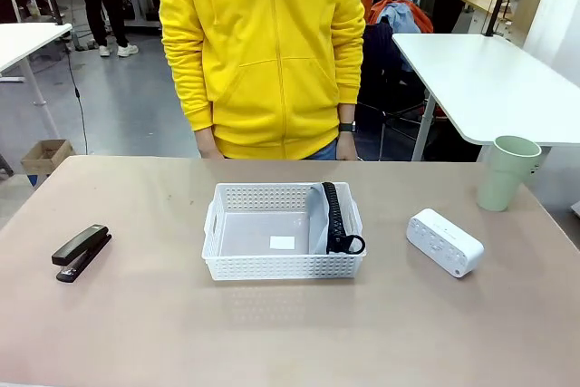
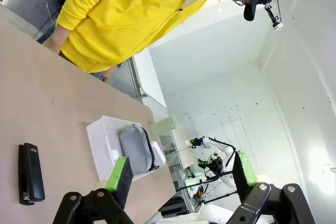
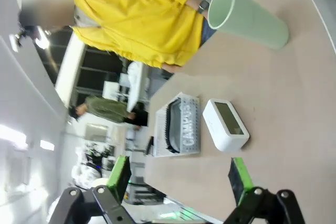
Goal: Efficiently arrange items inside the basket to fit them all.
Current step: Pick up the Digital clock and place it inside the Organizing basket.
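The white perforated basket (image 1: 236, 266) sits mid-table, also seen as the basket (image 2: 100, 145) and basket (image 3: 190, 129) in the wrist views. A grey pouch (image 1: 318, 217) with a black zipper and loop stands on edge along its right wall; the same pouch (image 2: 134, 148) shows from the left wrist. A black stapler (image 1: 82, 251) lies at the table's left, the stapler (image 2: 30, 172) well away from my left gripper (image 2: 181, 174), which is open. The white box (image 1: 444, 242) lies right of the basket, and the box (image 3: 226, 124) is ahead of my open right gripper (image 3: 181, 179). A pale green cup (image 1: 507, 172), cup (image 3: 247, 17), stands far right.
A person in a yellow hoodie (image 1: 263, 52) stands at the table's far edge behind the basket, hands down. A small white label (image 1: 282, 243) lies on the basket floor. Another white table (image 1: 480, 79) stands behind at right.
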Motion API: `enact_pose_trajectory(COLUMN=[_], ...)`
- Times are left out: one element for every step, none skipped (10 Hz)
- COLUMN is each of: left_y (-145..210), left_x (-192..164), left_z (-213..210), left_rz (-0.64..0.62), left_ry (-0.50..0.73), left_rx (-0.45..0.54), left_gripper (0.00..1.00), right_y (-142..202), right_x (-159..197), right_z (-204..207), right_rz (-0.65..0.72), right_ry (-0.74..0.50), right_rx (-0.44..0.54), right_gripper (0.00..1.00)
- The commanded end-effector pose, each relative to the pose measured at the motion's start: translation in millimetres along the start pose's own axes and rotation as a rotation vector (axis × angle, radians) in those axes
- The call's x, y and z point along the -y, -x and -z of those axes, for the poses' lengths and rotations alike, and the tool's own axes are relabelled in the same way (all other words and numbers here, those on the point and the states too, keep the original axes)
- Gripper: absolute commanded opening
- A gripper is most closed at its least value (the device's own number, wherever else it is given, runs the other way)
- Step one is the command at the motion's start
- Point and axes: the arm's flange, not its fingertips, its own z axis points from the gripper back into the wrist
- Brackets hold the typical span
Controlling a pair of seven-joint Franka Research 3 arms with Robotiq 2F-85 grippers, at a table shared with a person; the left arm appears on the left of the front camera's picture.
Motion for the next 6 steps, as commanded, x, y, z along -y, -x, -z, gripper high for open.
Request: enact_pose_trajectory(left_y=[0,0,0,0,0,0], left_x=[2,2,2,2,2,2], left_z=[-1,-1,-1,-1,-1,-1], left_rz=[0.022,0.022,0.022,0.022,0.022,0.022], left_ry=[0.006,0.006,0.006,0.006,0.006,0.006], left_rx=[-0.008,-0.008,-0.008,-0.008,-0.008,-0.008], left_gripper=[1.0,1.0,1.0,1.0,1.0,1.0], right_y=[30,36,44,55,66,77], right_x=[-43,-58,-70,-81,-89,-93], right_z=[77,114,155,201,240,273], right_rz=[-0.102,-0.142,-0.17,-0.232,-0.275,-0.318], right_ry=[0.188,0.287,0.421,0.564,0.684,0.772], right_rx=[-0.121,-0.193,-0.254,-0.289,-0.299,-0.334], right_gripper=[1.0,1.0,1.0,1.0,1.0,1.0])
